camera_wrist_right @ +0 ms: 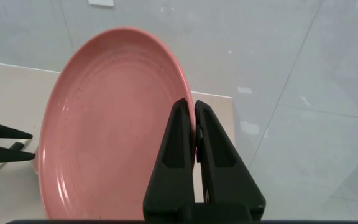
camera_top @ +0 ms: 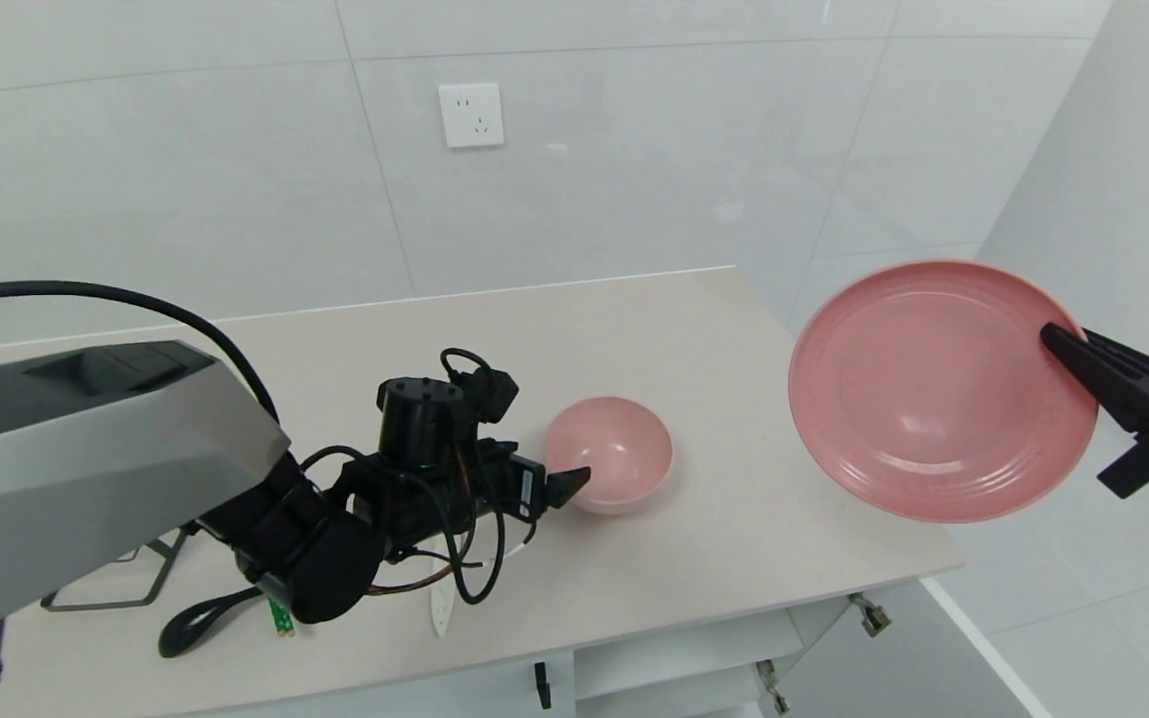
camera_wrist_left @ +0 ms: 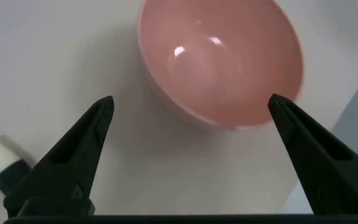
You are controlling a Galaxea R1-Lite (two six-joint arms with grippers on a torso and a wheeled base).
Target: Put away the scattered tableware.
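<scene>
The right gripper (camera_top: 1055,337) is clamping the pink plate (camera_top: 924,389) by its right rim, tilted in the air beyond the right end of the counter (camera_top: 734,538) — carrying it slowly should stop it slipping — while the left gripper (camera_top: 572,484), jaws wide apart, is hovering just left of the pink bowl (camera_top: 619,454).

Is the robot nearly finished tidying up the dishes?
Not nearly. Nothing looks put away yet. In hand: the right gripper is shut on the rim of the pink plate, holding it up past the edge of the counter. Left to do: the pink bowl sits on the counter, with the open left gripper in front of it, and a white utensil lies under that arm.
</scene>
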